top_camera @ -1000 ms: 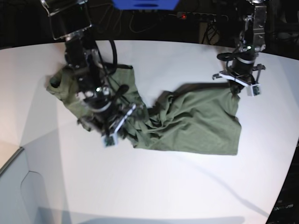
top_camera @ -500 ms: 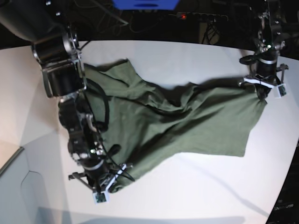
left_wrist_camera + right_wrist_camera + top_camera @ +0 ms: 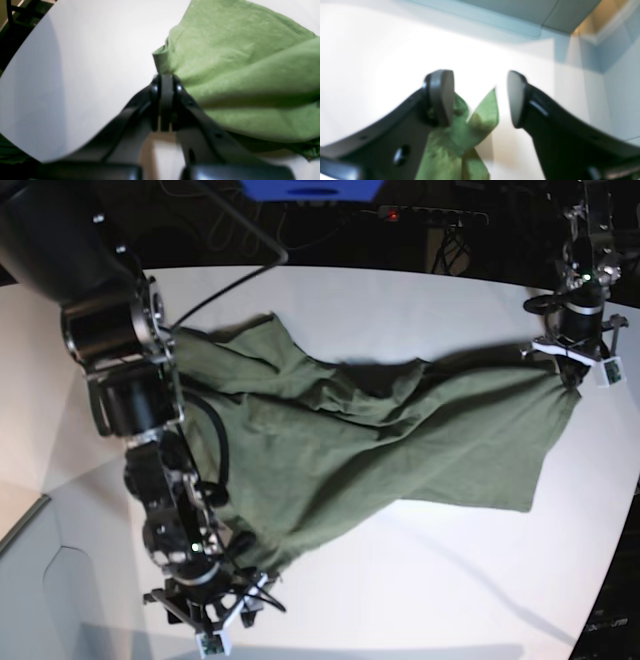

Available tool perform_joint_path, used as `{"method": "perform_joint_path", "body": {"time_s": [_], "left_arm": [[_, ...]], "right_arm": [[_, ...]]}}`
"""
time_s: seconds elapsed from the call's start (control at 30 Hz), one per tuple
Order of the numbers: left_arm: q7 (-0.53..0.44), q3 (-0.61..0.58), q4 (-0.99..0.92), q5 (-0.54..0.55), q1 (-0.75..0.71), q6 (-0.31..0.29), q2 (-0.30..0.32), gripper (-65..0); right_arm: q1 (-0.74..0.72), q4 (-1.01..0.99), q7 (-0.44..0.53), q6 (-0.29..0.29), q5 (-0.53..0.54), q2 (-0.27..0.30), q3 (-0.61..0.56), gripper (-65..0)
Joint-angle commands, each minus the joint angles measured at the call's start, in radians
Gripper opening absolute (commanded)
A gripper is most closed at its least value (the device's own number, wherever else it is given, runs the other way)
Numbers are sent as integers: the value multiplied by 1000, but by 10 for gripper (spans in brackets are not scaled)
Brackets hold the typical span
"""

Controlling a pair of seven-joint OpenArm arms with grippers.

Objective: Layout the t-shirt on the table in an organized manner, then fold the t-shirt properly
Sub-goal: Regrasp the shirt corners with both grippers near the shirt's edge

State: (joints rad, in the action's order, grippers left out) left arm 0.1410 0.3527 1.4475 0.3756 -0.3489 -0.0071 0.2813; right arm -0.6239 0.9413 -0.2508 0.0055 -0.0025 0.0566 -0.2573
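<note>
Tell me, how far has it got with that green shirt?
Early days. The t-shirt is stretched across the table between the arms but is wrinkled, not flat. The left gripper pinches one corner shut; the right gripper has its jaws apart with cloth between them. Smoothing it flat and all the folding remain.

The shirt (image 3: 370,450) lies spread across the middle of the table (image 3: 420,600). In the base view, the left gripper (image 3: 572,373) sits at the shirt's far right corner, the right gripper (image 3: 215,615) at its near left corner.
</note>
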Motion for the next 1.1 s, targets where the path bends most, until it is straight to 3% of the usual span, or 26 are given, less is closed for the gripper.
{"method": "perform_joint_path", "body": {"time_s": [0.0, 0.23, 0.47, 0.7, 1.07], "left_arm": [[-27, 7, 22, -2, 3, 2, 14, -650], [-27, 4, 19, -2, 11, 2, 14, -650], [-27, 3, 15, 0, 11, 2, 8, -650], [-27, 3, 8, 0, 12, 2, 5, -650], [-27, 3, 8, 6, 9, 2, 5, -650]], "right_arm": [[12, 69, 15, 1, 0, 27, 5, -275], [373, 520, -49, 0, 0, 44, 80, -260], [711, 738, -54, 0, 0, 13, 49, -260], [893, 732, -54, 0, -3, 27, -78, -257], [919, 543, -51, 0, -3, 38, -112, -256]]}}
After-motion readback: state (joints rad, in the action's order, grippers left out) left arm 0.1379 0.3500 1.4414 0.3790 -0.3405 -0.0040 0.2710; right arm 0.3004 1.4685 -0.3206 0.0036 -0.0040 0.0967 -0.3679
